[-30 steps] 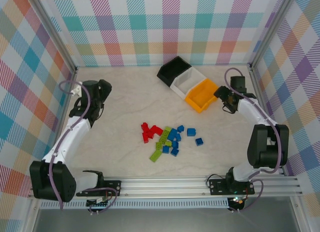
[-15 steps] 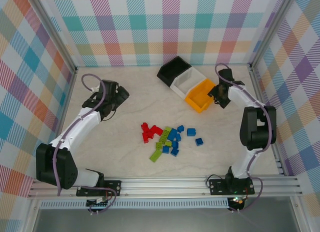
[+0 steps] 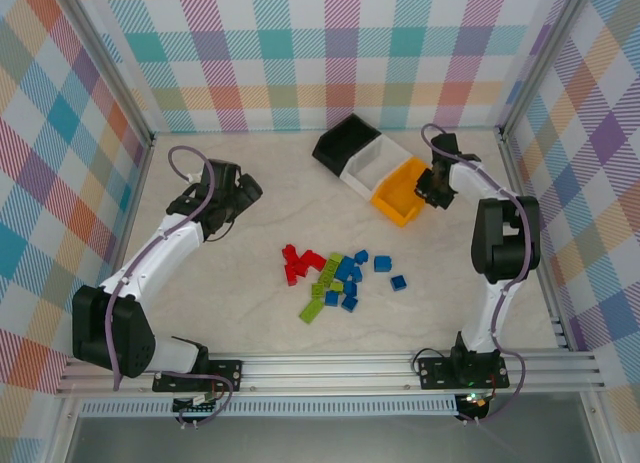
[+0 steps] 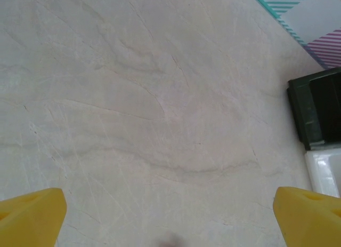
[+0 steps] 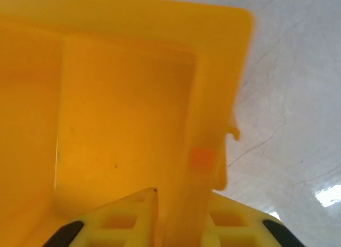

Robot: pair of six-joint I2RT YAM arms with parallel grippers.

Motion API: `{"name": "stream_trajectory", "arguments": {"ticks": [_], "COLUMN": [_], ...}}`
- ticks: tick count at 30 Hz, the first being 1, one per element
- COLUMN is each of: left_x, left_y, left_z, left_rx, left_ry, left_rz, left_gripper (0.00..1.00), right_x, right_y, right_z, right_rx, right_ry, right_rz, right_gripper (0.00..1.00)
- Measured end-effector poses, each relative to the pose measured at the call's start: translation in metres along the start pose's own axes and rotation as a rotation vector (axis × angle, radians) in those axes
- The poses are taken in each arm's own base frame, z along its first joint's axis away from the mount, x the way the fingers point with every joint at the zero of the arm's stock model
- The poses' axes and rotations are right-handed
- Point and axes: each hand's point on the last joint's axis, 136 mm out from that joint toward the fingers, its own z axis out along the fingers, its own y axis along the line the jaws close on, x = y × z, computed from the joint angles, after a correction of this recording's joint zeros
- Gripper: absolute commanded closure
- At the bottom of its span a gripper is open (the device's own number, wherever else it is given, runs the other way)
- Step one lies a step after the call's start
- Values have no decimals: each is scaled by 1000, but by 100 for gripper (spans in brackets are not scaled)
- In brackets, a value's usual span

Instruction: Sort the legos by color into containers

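The legos (image 3: 335, 273) lie in a loose pile mid-table: red ones (image 3: 298, 263) on the left, lime green (image 3: 320, 295) in the middle, blue (image 3: 365, 268) on the right. Three containers stand in a diagonal row at the back: black (image 3: 330, 153), white (image 3: 362, 177) and orange-yellow (image 3: 395, 211). My right gripper (image 3: 432, 183) is shut on the orange-yellow bin's right wall, one finger inside and one outside (image 5: 184, 196); the bin's inside (image 5: 122, 97) holds nothing. My left gripper (image 3: 250, 191) hangs open over bare table (image 4: 170, 217), left of the bins.
The black bin (image 4: 319, 105) and a corner of the white bin (image 4: 325, 169) sit at the right edge of the left wrist view. Checked walls enclose the table on three sides. A metal rail runs along the near edge (image 3: 330, 368).
My right gripper moved in onto the orange-yellow bin's wall and closed on it. My left arm swung toward the table's middle and its jaws opened fully.
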Motion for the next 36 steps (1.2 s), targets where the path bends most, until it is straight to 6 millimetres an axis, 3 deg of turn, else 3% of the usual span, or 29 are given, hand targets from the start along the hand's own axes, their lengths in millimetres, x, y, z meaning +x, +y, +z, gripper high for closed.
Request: {"name": "stream_trajectory", "arguments": {"ticks": [2,9,20,28,30,31,32,36], "left_x": [0,-4,1,3,3,3,3,3], "left_y": [0,-3,-4,-4,-4,-4,-4,-4], "left_z": [-1,-6,-8,-11,-11,-11,-11,-11], "left_rx": [-7,-4,6,4,5,5,5,6], "left_ry": [5,5,26,33,31,31,31,32], "left_rz": [7,14,31,50,52,52,55,55], "left_gripper": [0,0,0,0,0,0,0,0], "right_x": [-2,5,29,41,41,41,40,37], "right_y": [1,19,93,107,107,106,106,112], "right_z": [1,5,1,16,16,16,15,12], "right_rx": [-2,-17,-185,-198,-194,-193,-190,-209], "right_ry": [16,47,96,139,138,139,137,129], "right_rz": [-56,-202,-522,-569,-568,-568,-567,-561], "right_gripper": [100,100,100,100,96,87,69,45]}}
